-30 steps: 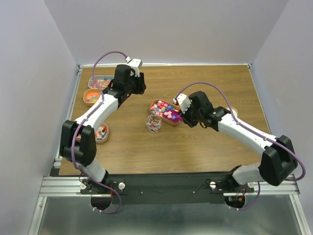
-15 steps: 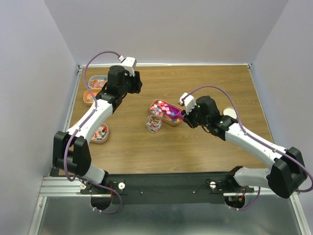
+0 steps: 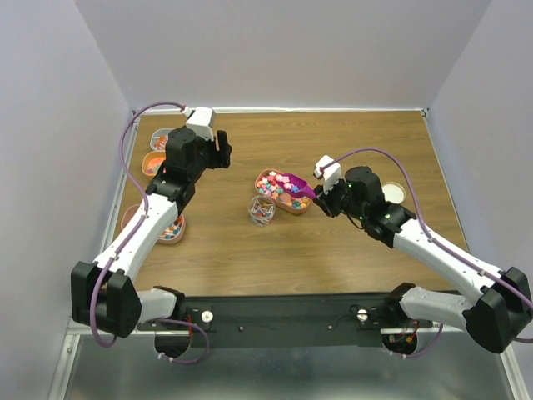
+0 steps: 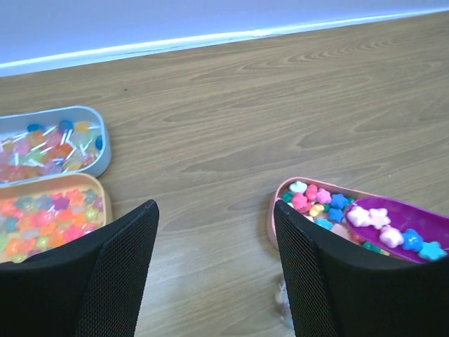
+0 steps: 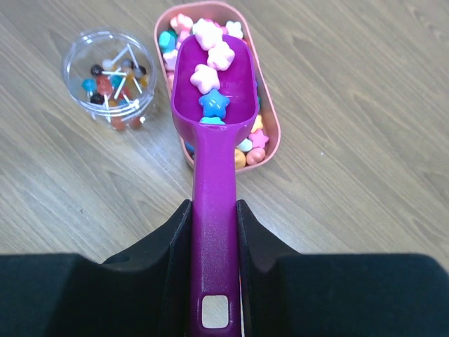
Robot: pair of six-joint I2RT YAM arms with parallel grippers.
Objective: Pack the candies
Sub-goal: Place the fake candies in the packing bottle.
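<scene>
Left pincer [image 4: 216, 214] shifted leftward over the wood-grain table [image 4: 231, 105].

The tabletop [image 5: 351, 140] was matt wood-grain; the scoop [image 5: 210, 182] glossy plastic; the cup [image 5: 76, 88] at upper left clear plastic; the candies [image 5: 205, 76] smooth, slightly matt.

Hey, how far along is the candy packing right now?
Done: the jar holds a few lollipops. In hand: the right gripper grips the scoop, loaded with star candies, at the pink tray. To do: probably tipping that load into the jar; the left gripper is open and empty.
</scene>
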